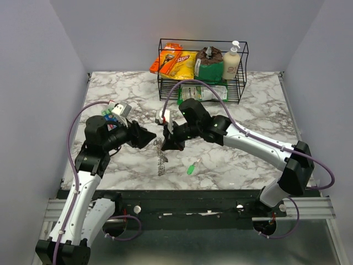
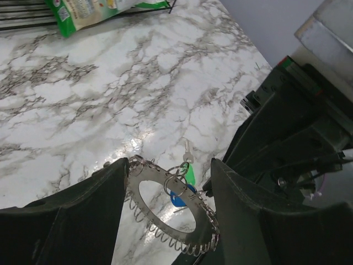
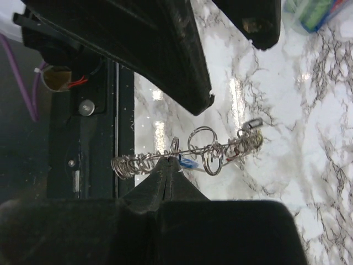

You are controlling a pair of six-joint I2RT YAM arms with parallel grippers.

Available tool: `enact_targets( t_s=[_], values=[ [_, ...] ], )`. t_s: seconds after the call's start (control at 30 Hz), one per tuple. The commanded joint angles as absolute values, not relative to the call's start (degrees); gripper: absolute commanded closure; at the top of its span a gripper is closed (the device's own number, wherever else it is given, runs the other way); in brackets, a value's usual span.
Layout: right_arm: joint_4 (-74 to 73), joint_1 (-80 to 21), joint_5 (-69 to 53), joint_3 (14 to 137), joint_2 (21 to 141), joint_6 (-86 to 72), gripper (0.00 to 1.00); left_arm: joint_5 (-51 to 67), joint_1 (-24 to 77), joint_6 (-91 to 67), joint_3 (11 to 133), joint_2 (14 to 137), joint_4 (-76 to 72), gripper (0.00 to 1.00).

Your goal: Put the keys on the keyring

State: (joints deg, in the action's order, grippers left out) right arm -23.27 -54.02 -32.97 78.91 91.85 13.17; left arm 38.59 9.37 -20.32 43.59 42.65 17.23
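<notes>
**Above the middle of the surface: ring held up, green key waiting below**

Over the marble surface [image 1: 248,110], the right claw [image 3: 167,161] is pinched fully closed on the keyring [image 3: 138,163]. It grips the silvery coil at one spot so that the rest hangs slack beneath it. A blue key [image 2: 179,199] sits against the coil on a small split ring [image 3: 212,161] and looks to be already threaded.

The left claw [image 2: 169,165] faces the ring from the other side with its jaws spread wide. The right wrist view shows a gap between its tips and the coil, so it appears to hold nothing.

A green key [image 1: 192,167] lies flat on the surface, near the ring and just on the right arm's side of it, with nothing touching it. No other keys can be made out. A wire rack [image 1: 242,72] of packets stands well apart at the far edge.

By my reading, the step in hand is a handover: one key is on and the ring must pass to the left claw. The free left claw would need to move to the coil and grip it. The right claw would then let go of the coil.

Because the ring is floppy, the right claw's hold has to stay firm and steady until then. The approach should be slow, since a nudge would set the coil swinging.
</notes>
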Motion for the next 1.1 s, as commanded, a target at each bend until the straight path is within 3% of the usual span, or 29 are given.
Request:
enact_targets(
  t_s=[0.0, 0.33, 0.67, 1.07],
  values=[
    [-21.7, -53.7, -40.3, 78.6, 87.7, 15.6, 0.99, 50.3, 9.2, -15.3, 43.6, 40.2, 16.0, 0.32],
    [-21.5, -53.3, -45.0, 78.8, 85.0, 15.9, 0.99, 62.1, 9.3, -18.7, 40.1, 33.9, 5.0, 0.41],
    [-21.1, -53.3, -48.3, 78.0, 81.8, 16.8, 0.99, 69.2, 9.3, -17.6, 40.6, 34.5, 3.6, 0.53],
    [-20.9, -53.1, -51.2, 78.0, 80.8, 16.9, 0.99, 72.9, 11.2, -17.1, 40.6, 36.6, 3.2, 0.56]
  ],
)
